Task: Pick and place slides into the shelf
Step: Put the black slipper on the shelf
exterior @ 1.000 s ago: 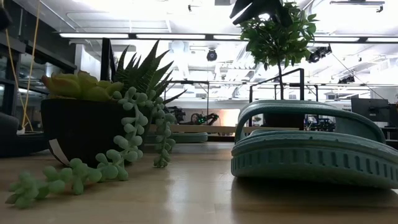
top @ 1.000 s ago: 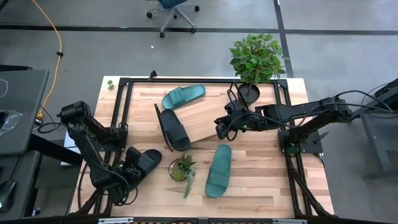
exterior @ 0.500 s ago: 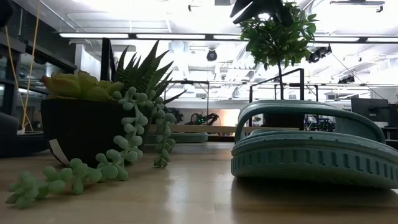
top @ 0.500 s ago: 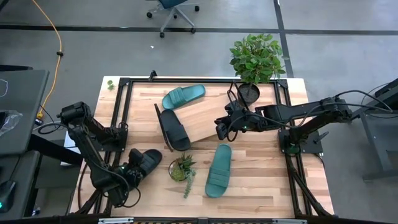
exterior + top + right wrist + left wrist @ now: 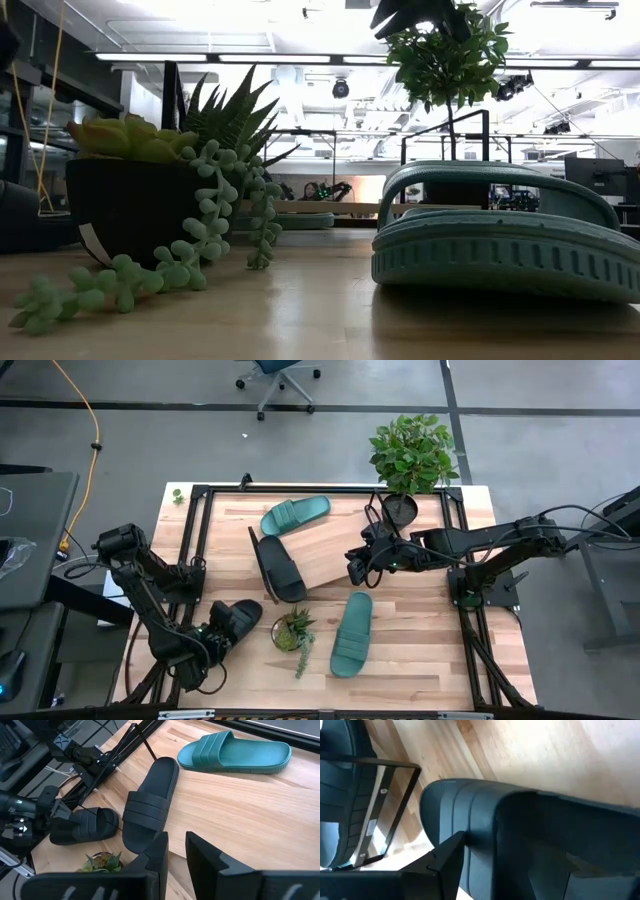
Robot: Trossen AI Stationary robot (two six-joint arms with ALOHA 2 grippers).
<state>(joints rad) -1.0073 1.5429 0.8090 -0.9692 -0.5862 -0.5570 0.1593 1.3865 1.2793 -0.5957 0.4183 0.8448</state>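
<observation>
Black slide (image 5: 232, 622) near bench's front-left corner sits at my part-open left gripper (image 5: 212, 637), long axis pointing toward shelf (image 5: 330, 560); right gripper (image 5: 357, 566) jaws narrowly apart, empty.

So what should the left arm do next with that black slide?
Probably close on it. The left end effector is still part open at the black slide at the table's front left corner, and the shelf sits farther back, so the slide must be gripped before travelling there.

Two matte black jointed arms, looped black cables along the links, flat angular dark fingers (image 5: 160, 855)
</observation>
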